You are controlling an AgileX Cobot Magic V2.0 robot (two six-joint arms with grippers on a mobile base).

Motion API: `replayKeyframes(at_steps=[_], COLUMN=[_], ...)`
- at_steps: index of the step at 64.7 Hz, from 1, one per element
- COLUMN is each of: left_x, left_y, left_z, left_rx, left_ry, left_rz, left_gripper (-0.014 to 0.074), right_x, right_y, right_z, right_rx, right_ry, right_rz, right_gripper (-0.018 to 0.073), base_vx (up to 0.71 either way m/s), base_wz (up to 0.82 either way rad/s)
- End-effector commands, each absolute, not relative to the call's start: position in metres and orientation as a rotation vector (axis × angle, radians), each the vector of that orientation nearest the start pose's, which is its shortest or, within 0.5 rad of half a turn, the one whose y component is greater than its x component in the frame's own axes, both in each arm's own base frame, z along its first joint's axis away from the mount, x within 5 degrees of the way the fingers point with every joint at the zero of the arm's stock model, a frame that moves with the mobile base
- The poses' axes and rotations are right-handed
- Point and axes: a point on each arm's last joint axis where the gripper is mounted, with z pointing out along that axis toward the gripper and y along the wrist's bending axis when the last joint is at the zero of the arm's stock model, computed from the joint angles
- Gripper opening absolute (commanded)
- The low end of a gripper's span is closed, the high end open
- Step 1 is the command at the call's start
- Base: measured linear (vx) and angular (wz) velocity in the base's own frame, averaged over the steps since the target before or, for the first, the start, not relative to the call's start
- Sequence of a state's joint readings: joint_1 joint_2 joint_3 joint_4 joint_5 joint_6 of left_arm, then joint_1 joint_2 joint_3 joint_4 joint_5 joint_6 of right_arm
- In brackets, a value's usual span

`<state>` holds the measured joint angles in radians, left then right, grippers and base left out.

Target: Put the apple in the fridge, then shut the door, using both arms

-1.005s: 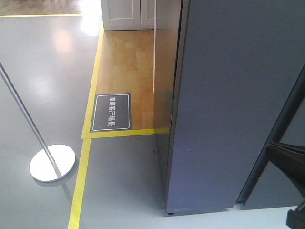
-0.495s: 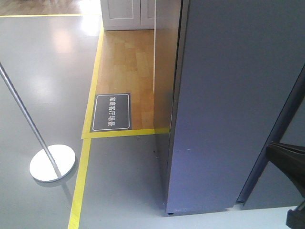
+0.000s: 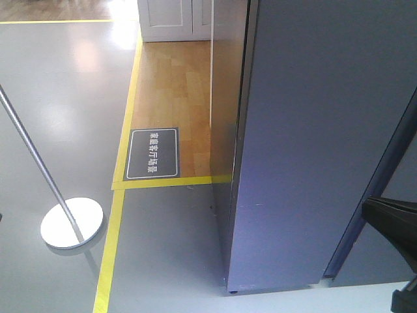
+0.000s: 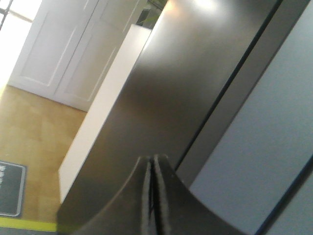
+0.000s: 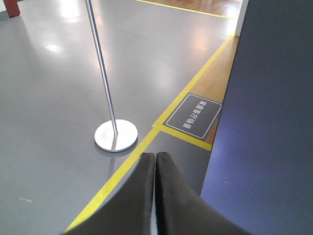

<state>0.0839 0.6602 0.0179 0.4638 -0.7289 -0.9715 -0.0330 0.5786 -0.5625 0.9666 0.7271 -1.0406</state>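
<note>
The dark grey-blue fridge (image 3: 306,143) fills the right of the front view, its door (image 3: 313,195) closed against the body with only a thin seam showing. The apple is out of view. My left gripper (image 4: 152,161) is shut and empty, its tips at the front view's left edge, well away from the fridge. My right gripper (image 5: 155,157) is shut and empty, held above the grey floor beside the fridge's front (image 5: 264,127). A black arm part (image 3: 397,228) shows at the front view's lower right.
A silver pole on a round base (image 3: 71,222) stands on the grey floor at left, also in the right wrist view (image 5: 116,135). Yellow floor tape (image 3: 111,248) borders a wood floor with a dark sign mat (image 3: 152,153). White cabinet doors (image 3: 172,19) stand behind.
The black arm part at the lower right has shifted very slightly. My left gripper has moved too, a dark tip now showing at the front view's left edge. Nothing else has visibly moved.
</note>
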Motion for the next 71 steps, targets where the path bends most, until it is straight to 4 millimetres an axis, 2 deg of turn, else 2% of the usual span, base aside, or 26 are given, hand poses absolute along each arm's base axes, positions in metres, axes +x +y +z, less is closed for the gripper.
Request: replayKeyframes(at_steps=[1,21,38,59,71], left_x=[0.106,0.096,0.077,0.062,0.061], left_y=[-0.019,-0.012,-0.007,0.009,0.011], left_z=[0.222,0.214,0.219,0.197,0.196], left_rx=[-0.247,-0.284,-0.294,-0.454,-0.417], left_ry=[1.436,1.519,1.447,1.609,1.623], left_rz=[-0.655,-0.506,-0.429,-0.235,-0.169], left_gripper=[-0.0006,-0.0006,-0.0006,-0.0006,-0.0006], right_x=[0.107,0.107,0.107,0.107,0.107], right_y=[0.045,0.045,0.045,0.045,0.045], right_z=[0.331,0.331,0.331,0.331,0.331], right_rx=[-0.504,-0.504,-0.504,-0.504,-0.504], right_ry=[1.793,1.793,1.793,1.793,1.793], right_rz=[0.394,0.394,0.394,0.394,0.394], right_gripper=[-0.0006,-0.0006,-0.0006,-0.0006,-0.0006], base_vx=[0.0,0.0,0.0,0.0,0.0], base_wz=[0.0,0.0,0.0,0.0,0.0])
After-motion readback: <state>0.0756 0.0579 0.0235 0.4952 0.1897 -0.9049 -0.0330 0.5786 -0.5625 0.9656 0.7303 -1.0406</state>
